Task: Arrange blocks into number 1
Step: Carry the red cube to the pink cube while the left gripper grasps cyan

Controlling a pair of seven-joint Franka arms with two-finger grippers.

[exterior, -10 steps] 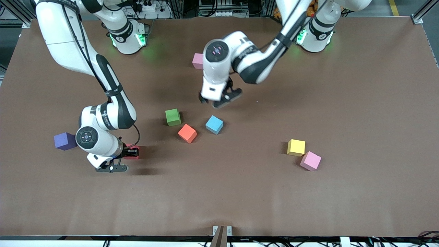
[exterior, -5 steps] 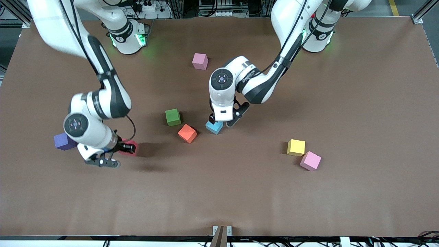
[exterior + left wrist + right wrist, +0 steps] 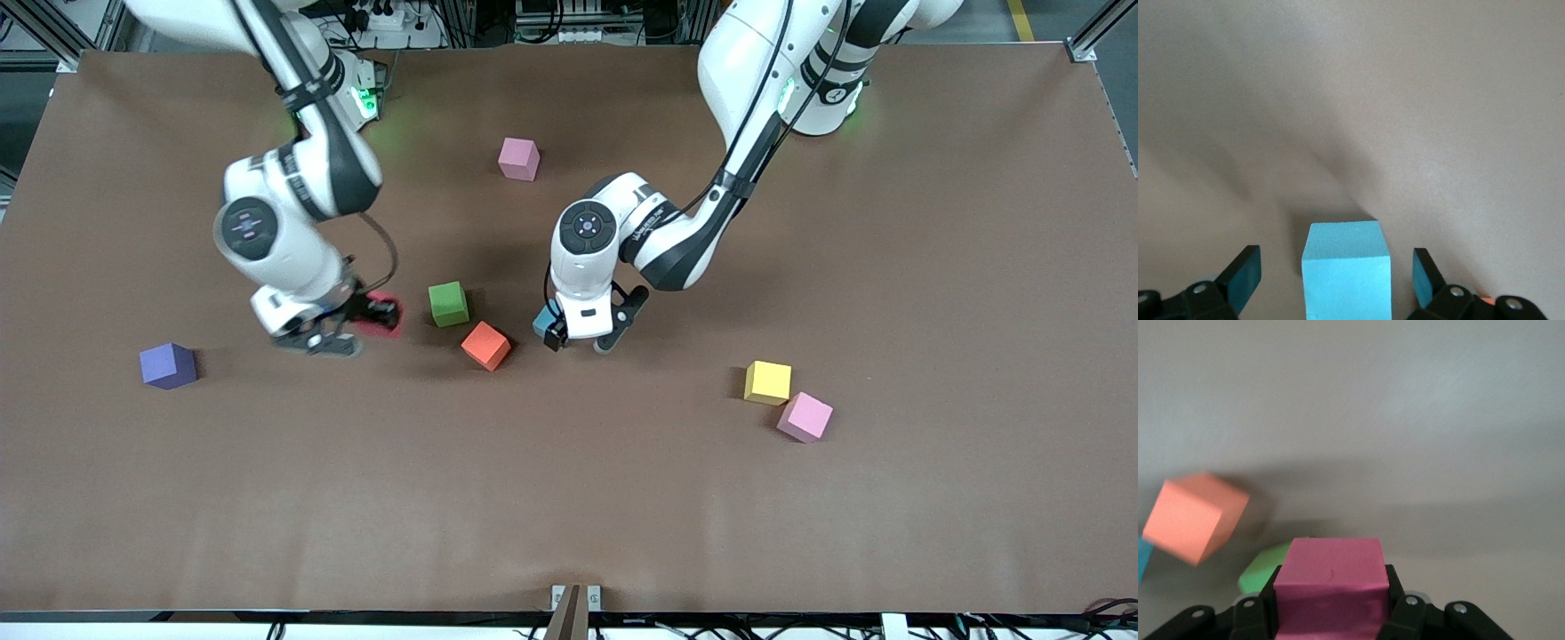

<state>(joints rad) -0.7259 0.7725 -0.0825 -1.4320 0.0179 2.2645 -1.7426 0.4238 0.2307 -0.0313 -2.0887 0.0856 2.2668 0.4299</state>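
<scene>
Front view, operator: your right gripper (image 3: 369, 313), clamped on the red block (image 3: 384, 316), has carried it up beside the green block (image 3: 448, 303). Left wrist: your left gripper (image 3: 1338, 293) has dropped, fingers spread above the light blue block (image 3: 1347, 270). Right wrist: red block pinched.

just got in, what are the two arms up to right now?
The right gripper is shut on the red block and carries it over the table beside the green block. The left gripper is still above the light blue block with its fingers open, not yet gripping it. The orange block sits between them on the table; nothing is lined up into a 1 yet.
</scene>
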